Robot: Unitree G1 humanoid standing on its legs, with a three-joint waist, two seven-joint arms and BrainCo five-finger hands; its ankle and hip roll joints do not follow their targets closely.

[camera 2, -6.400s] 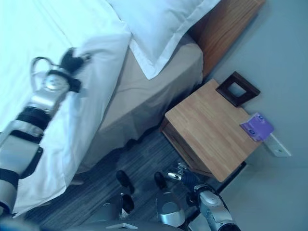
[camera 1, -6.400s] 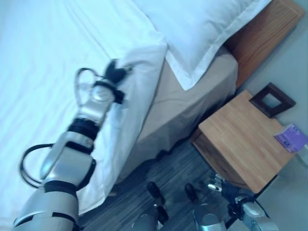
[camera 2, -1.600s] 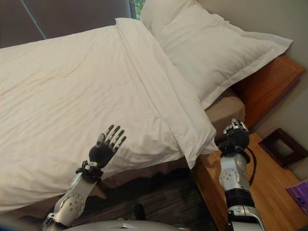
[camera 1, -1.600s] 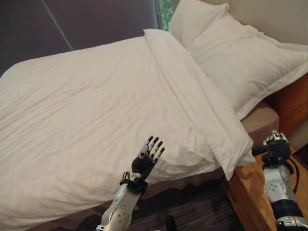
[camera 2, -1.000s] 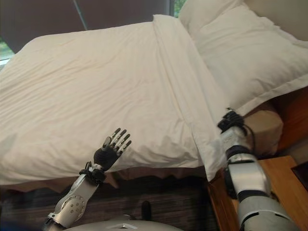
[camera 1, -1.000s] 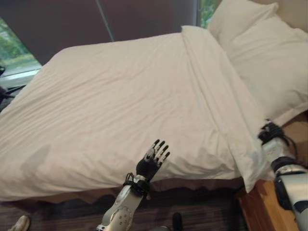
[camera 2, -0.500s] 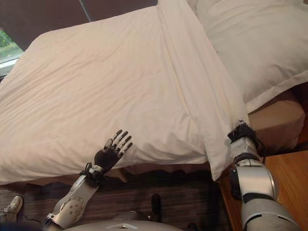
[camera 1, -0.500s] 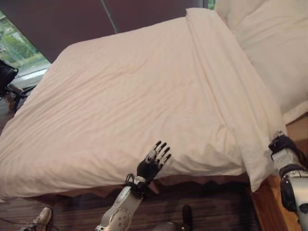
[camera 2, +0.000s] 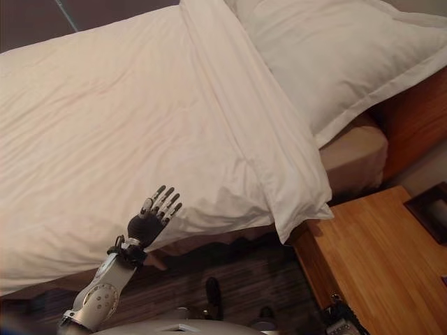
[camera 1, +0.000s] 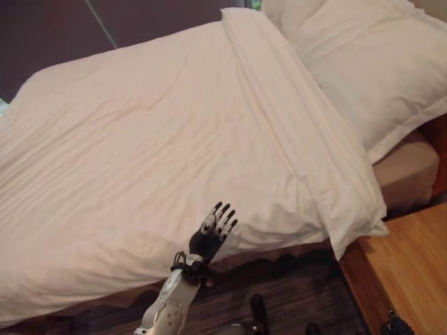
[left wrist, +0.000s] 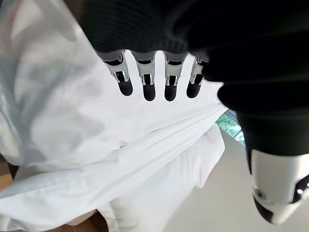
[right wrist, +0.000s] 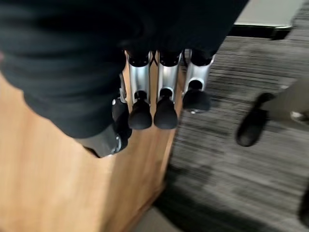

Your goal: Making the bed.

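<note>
- My left hand [camera 1: 211,236] is raised at the near edge of the bed [camera 2: 353,157], fingers [left wrist: 146,82] straight and spread, holding nothing; same pose as a sec ago.
- Change: my right hand [right wrist: 159,92], which was up at the hanging corner of the duvet [camera 1: 160,139] half a sec back, is now down low by the wooden desk [camera 2: 377,258]. Fingers hang relaxed, gripping nothing. Looks to me like the corner has been let go.
- The whole view has also swung toward the head of the bed since then; camera move, not the bedding.
- Duvet lies spread over the mattress w/ a folded band [camera 1: 293,118] running from the far side down to the near corner [camera 1: 356,230], which droops past the mattress edge, just beside the desk.
- Pillow [camera 2: 335,49] sits at the head end, its edge lapping the band's side.
- My read: bed is close to made; only light creases left, plus that drooping corner.
- Room: dark floor [camera 1: 293,307] along the near side is open for stepping; desk crowds the corner, so right-arm work there is tight.
</note>
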